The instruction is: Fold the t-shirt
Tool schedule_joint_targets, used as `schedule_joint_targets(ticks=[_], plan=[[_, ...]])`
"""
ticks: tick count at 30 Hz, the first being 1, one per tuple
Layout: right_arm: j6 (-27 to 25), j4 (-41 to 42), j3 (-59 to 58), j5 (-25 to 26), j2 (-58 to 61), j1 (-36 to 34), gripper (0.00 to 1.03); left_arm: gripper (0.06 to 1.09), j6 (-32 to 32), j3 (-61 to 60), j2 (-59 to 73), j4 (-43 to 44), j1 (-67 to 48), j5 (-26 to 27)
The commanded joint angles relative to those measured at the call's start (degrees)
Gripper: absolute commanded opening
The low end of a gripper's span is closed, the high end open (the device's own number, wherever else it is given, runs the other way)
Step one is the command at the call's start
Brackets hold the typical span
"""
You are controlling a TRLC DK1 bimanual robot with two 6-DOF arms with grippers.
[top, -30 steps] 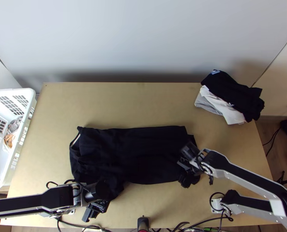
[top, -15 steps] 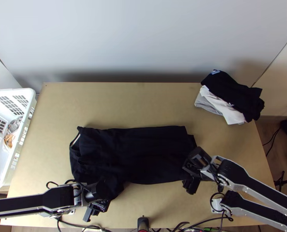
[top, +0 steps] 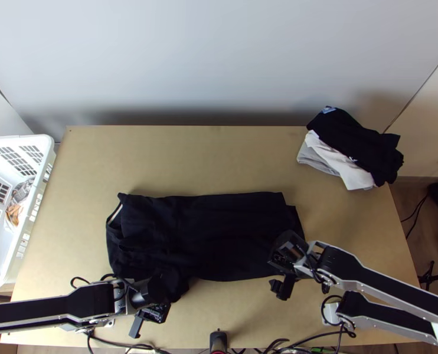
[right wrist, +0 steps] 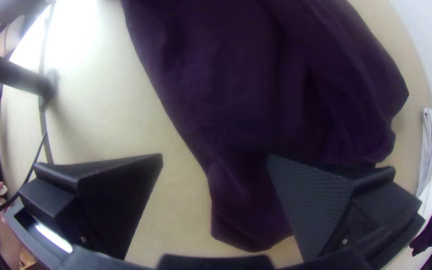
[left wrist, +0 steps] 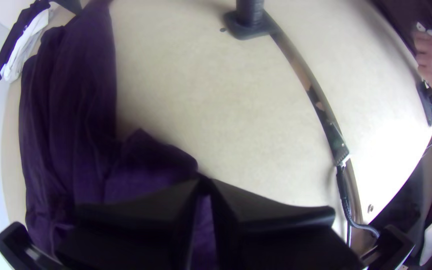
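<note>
Lying lengthwise across the near half of the bench (top: 231, 156), the black t-shirt (top: 201, 230) makes a wide dark band, folded over, its far side running roughly level with the bench's far edge. The layers merge in the dark, so I can't count the folds. A slim, light gap shows at its left end, toward the far side, and its near left part is bunched and sticks out toward the bench's near edge.

At that bunched part sits the left gripper (top: 154, 311), close to the bench's near left corner. The left wrist view has the left gripper (left wrist: 204, 184) clenched, its tips together right at the shirt's edge; whether cloth is pinched between them I can't tell.

The right gripper (top: 285, 276) is over the shirt's near right corner. In the right wrist view, the right gripper (right wrist: 215, 160) is released, one finger (right wrist: 313, 200) above the dark cloth and the other (right wrist: 121, 200) above bare bench, the shirt's near side passing between them.

Well apart from the shirt, by the bench's far right corner, a dark garment (top: 358, 141) lies on a white and grey pile (top: 331, 162). Past the left edge stands a white basket (top: 46, 162) with some items (top: 19, 200) inside. A black post (top: 218, 340) rises at the middle of the near edge.
</note>
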Motion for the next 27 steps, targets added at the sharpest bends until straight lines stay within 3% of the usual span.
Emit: schedule_joint_targets(ticks=[1, 19, 27], plan=[[1.07, 4.25, -0.51, 0.01, 3.09, 1.71, 0.97, 0.09, 0.04, -0.34, -0.76, 0.64, 0.05, -0.04], [2.30, 11.90, -1.39, 1.86, 1.68, 1.45, 0.97, 0.09, 0.12, 0.63, -1.12, 1.17, 0.05, -0.13], [2.57, 10.93, -2.00, 1.77, 1.68, 1.36, 0.91, 0.09, 0.21, 0.80, -1.20, 0.99, 0.14, -0.13]])
